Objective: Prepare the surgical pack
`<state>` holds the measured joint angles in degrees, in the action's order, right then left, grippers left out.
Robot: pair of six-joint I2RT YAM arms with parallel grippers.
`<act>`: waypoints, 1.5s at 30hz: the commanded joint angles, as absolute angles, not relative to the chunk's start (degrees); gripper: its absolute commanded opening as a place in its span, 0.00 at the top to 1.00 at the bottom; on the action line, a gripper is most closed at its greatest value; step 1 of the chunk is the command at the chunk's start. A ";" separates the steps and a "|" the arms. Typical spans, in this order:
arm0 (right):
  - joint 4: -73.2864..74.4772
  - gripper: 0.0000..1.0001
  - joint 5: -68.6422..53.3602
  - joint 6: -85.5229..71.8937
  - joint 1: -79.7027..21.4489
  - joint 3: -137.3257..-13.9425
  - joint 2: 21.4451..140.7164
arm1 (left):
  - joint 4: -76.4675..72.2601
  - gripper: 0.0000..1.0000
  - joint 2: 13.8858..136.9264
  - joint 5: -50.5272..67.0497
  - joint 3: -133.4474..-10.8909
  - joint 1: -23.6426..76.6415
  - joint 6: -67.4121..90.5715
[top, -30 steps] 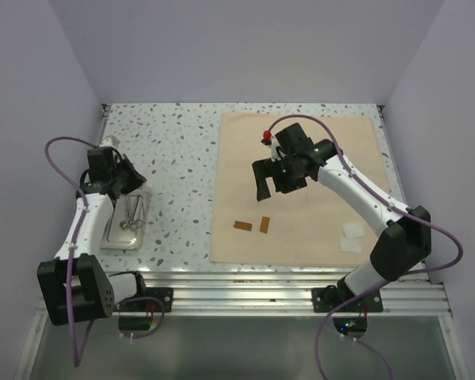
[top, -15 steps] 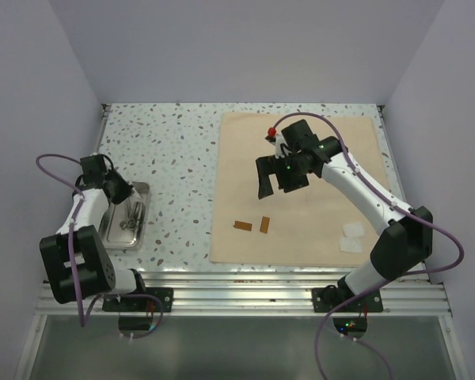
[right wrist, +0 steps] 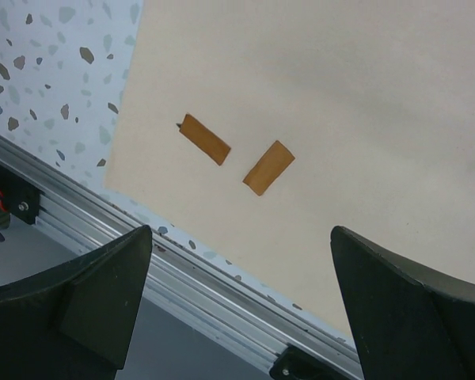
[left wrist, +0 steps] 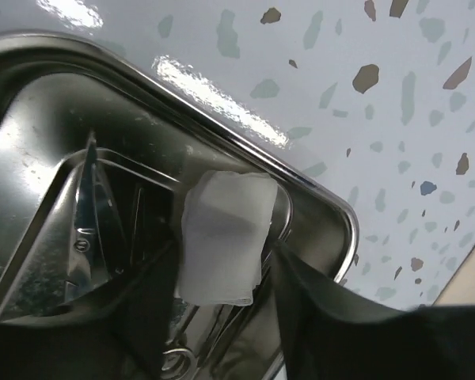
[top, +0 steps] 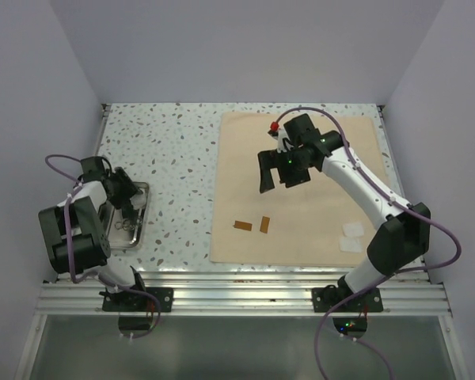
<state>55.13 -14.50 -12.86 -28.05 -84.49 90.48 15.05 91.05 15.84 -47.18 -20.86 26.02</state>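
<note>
The small steel tray (top: 115,241) lies at the table's left, with thin metal instruments (left wrist: 91,229) in it. My left gripper (top: 129,202) hangs low over the tray (left wrist: 332,210), its jaws parted. A white gauze pad (left wrist: 222,229) sits loose between them, against the left finger (left wrist: 146,317). To the right, the tan cloth (top: 317,158) lies flat and carries two brown strips (top: 243,226) (top: 264,224). More gauze pads (top: 352,237) rest at its near right corner. My right gripper (top: 279,180) hovers open and empty above the cloth (right wrist: 340,95), and both strips (right wrist: 205,139) (right wrist: 268,167) show below it.
The speckled tabletop (top: 174,158) stretches between tray and cloth. An aluminium rail (top: 245,285) runs along the near edge, also seen under the right gripper (right wrist: 222,289). Walls close in on the left, back and right.
My left arm folded back and its gripper swung down over the tray, then opened from shut, letting go of the gauze pad. The right gripper drifted slightly toward the back.
</note>
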 commanded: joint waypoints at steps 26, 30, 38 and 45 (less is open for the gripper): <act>50.36 0.12 -11.68 25.65 16.59 -66.28 86.04 | 19.16 0.24 81.56 6.41 -53.96 5.27 26.11; 49.22 0.18 -17.38 29.08 20.38 -62.85 86.66 | 19.95 0.25 82.62 6.85 -55.81 9.31 24.70; 48.43 0.39 -16.70 31.81 23.38 -59.07 89.03 | 20.83 0.25 86.39 8.44 -59.32 10.72 22.68; 46.41 0.47 -14.68 32.08 25.05 -56.52 89.56 | 21.09 0.27 92.01 10.11 -62.40 11.42 22.59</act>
